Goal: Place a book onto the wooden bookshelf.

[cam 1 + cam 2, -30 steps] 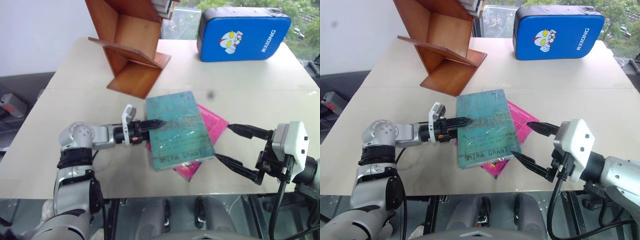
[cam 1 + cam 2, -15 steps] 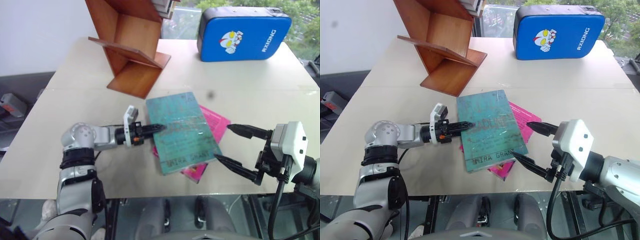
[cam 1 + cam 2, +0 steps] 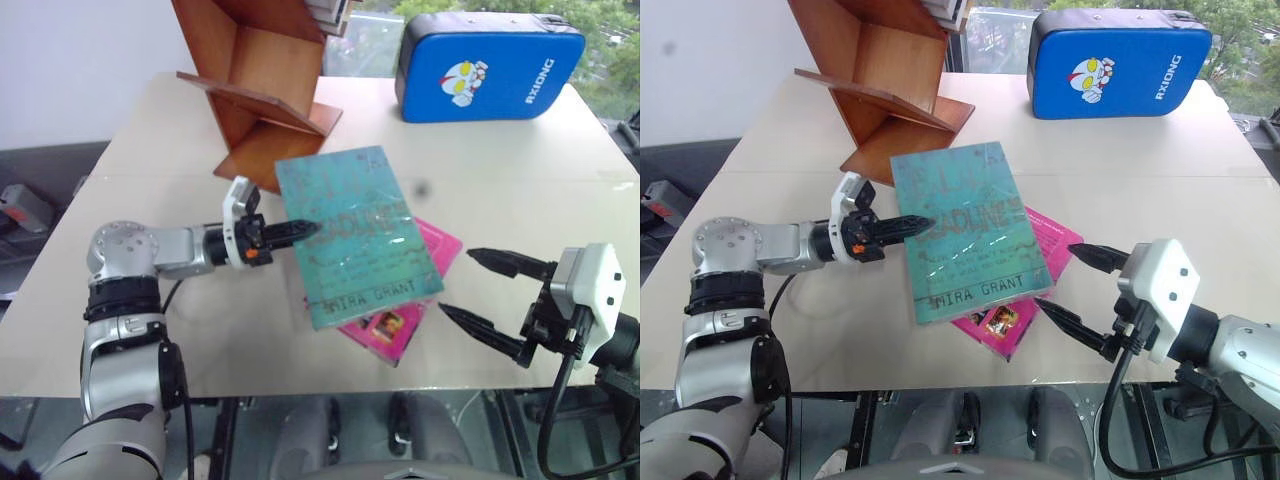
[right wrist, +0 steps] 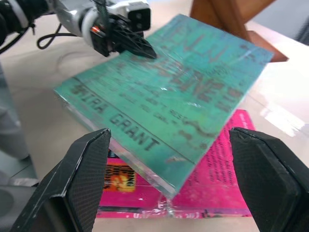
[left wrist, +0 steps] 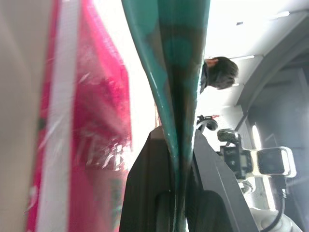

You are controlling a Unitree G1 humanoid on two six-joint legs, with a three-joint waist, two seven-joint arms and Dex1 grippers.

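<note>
The teal book reads "MIRA GRANT" along its near edge, and the blue padded case says "RXIONG".

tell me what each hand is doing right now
Left hand: closed on the green book.
Right hand: open, holding nothing.

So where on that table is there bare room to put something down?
Bare table between the blue case and the books, and along the left edge beside the bookshelf. Crowded in the middle: teal book, pink book, both grippers.
</note>
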